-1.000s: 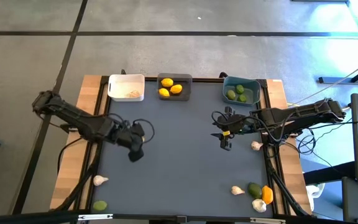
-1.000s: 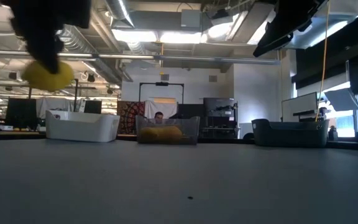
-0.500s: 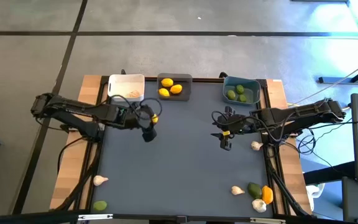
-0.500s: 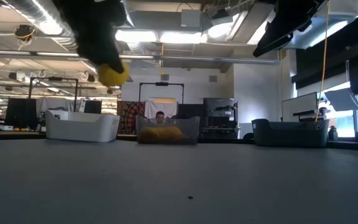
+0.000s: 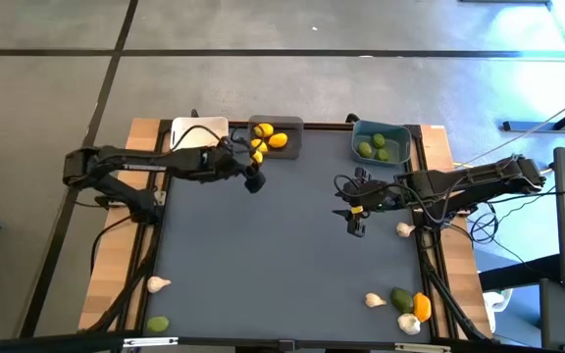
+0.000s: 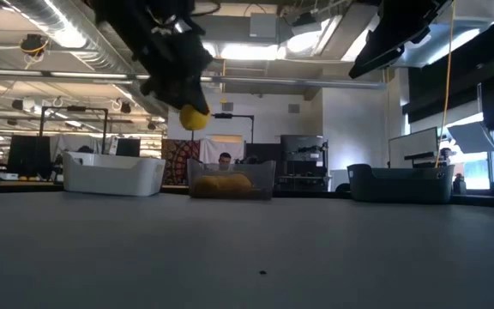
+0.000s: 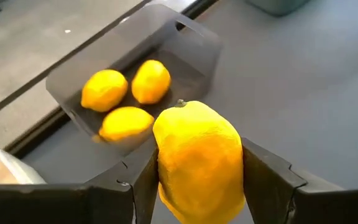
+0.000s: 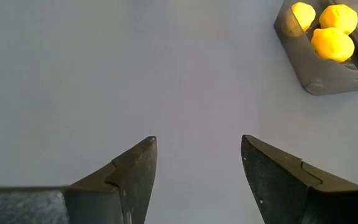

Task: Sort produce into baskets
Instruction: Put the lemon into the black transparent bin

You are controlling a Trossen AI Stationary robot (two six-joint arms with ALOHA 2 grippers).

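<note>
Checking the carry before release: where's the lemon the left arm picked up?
The lemon is clamped in the left gripper, held in the air beside the dark grey basket, near its front-left corner in the high view.

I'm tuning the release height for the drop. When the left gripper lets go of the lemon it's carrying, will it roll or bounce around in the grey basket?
Probably a little. The lemon is rounded and smooth, so it may roll until it meets the three lemons already in the grey basket. The left gripper holds it undented, so it looks firm. The basket's walls should contain it.
</note>
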